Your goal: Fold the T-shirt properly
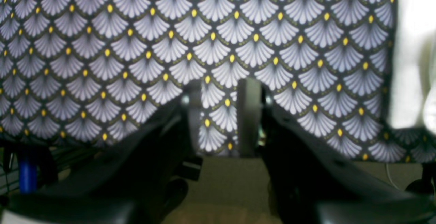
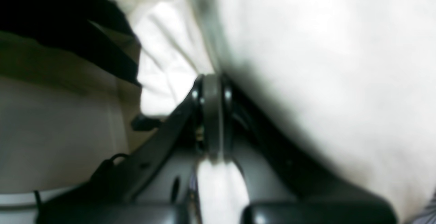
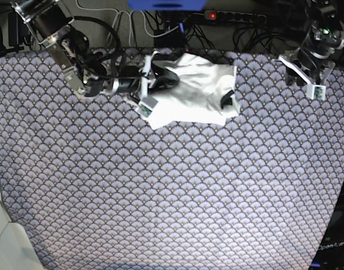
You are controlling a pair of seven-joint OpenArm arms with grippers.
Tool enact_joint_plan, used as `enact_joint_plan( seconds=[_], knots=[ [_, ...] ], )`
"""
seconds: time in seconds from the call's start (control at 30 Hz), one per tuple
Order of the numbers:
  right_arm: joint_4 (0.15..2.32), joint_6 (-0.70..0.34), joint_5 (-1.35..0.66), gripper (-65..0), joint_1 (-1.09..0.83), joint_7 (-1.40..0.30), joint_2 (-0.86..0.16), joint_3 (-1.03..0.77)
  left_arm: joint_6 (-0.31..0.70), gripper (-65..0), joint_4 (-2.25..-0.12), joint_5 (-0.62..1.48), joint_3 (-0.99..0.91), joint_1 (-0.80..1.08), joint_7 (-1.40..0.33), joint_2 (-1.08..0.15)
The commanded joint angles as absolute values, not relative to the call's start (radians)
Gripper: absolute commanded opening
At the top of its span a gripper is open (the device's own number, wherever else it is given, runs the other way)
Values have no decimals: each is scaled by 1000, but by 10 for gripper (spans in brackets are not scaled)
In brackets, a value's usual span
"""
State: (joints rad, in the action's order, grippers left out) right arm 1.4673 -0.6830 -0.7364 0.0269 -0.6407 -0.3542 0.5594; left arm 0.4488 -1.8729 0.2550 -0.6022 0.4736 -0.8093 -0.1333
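Note:
The white T-shirt (image 3: 197,93) lies bunched and partly folded at the far middle of the table, plain side up, with a small dark patch (image 3: 228,100) near its right edge. My right gripper (image 3: 167,79) reaches in from the left, shut on the shirt's left edge. In the right wrist view its fingers (image 2: 213,115) are pressed together with white T-shirt cloth (image 2: 306,63) pinched and draped around them. At the far right my left gripper (image 3: 300,70) hangs clear of the shirt. It shows open in the left wrist view (image 1: 221,115), with only the tablecloth between the fingers.
A fan-patterned tablecloth (image 3: 177,191) covers the whole table. A power strip (image 3: 233,16) and cables run along the back edge. A pale object (image 3: 5,247) sits at the near left corner. The back table edge (image 1: 395,63) shows in the left wrist view.

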Motion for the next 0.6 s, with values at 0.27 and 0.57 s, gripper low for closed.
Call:
enact_joint_plan(
  seconds=[0.27, 0.57],
  knots=[
    [1653, -698, -768, -650, 124, -799, -291, 555, 447, -472, -1888, 263, -605, 478, -791, -143],
    [1420, -698, -768, -650, 269, -812, -136, 556, 447, -472, -1888, 259, -610, 481, -791, -128]
  ],
)
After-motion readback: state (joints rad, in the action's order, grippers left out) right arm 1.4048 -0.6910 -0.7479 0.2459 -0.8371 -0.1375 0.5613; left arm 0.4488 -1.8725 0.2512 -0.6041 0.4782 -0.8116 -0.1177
